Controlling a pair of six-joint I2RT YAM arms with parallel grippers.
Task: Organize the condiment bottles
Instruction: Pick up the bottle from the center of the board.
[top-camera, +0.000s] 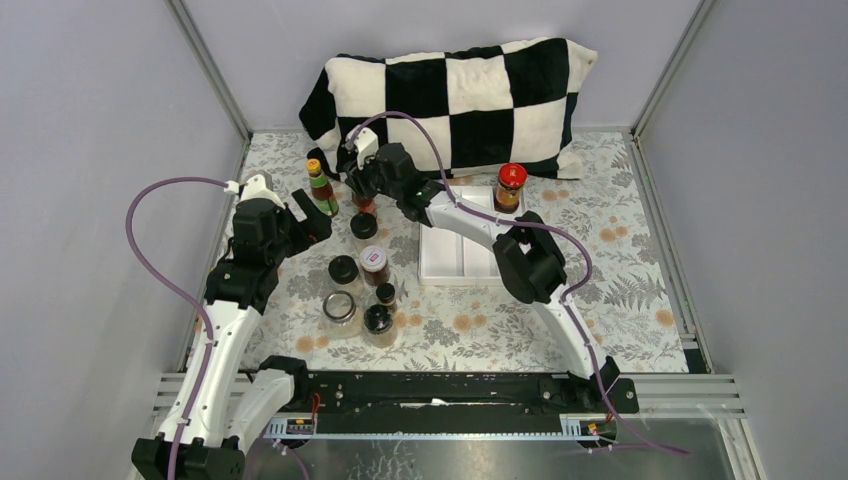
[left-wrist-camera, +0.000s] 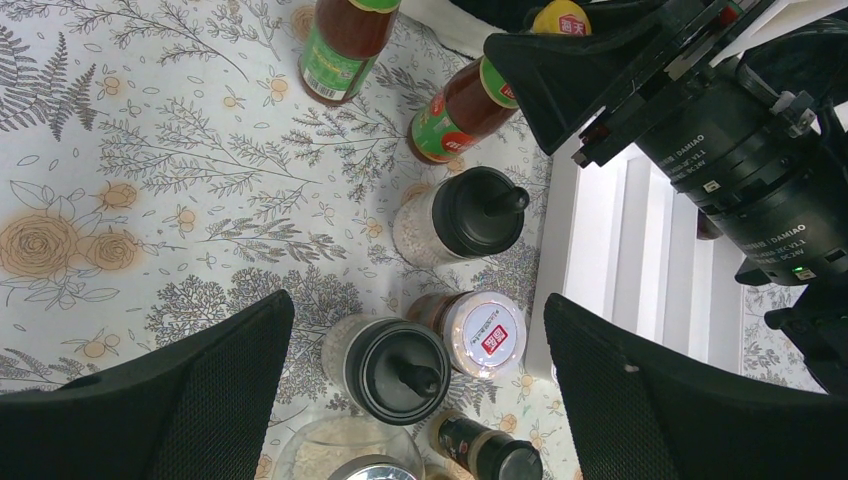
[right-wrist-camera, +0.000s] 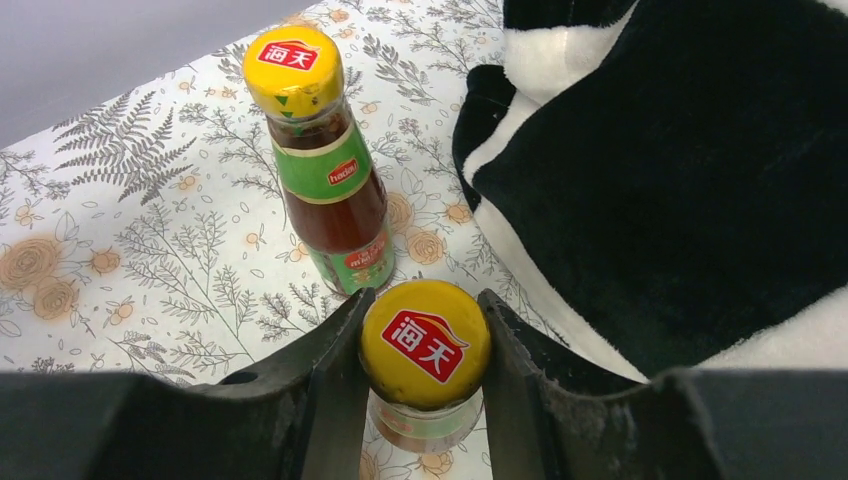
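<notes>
Currently the right hand (right-wrist-camera: 425, 305) is closed on the yellow cap of a slim sauce bottle (right-wrist-camera: 425, 350), with one finger pressed to each side of it. The cap carries a red patch with the white characters 海天. This bottle stands near the far edge of the surface (top-camera: 600, 260), left of the middle and just in front of the checked pillow (top-camera: 460, 90). Just beside it, toward the left edge, stands the second sauce bottle (right-wrist-camera: 325, 180). It has the same 海天 cap and a green neck band with a red oval that seems to read "haday". Its red-and-green lower label is too small to read.

The left hand (left-wrist-camera: 415, 300) hangs wide open with nothing between its fingers, above the group of jars left of the surface's middle. Below it are the farther black-capped jar (left-wrist-camera: 470, 212), the nearer black-capped jar (left-wrist-camera: 397, 370) and a white-lidded jar (left-wrist-camera: 483, 335). The white lid bears a red square sticker whose writing is too small to make out, and this jar sits just beside the white tray (left-wrist-camera: 640, 240). A small dark bottle (left-wrist-camera: 490, 455) and a clear glass jar (left-wrist-camera: 310, 450) lie at the near side of the group. "DAMIAO" is printed on the right arm's black housing (left-wrist-camera: 745, 180).

The red-lidded jar (top-camera: 510, 187) stands at the tray's far right corner, well apart from the group.
</notes>
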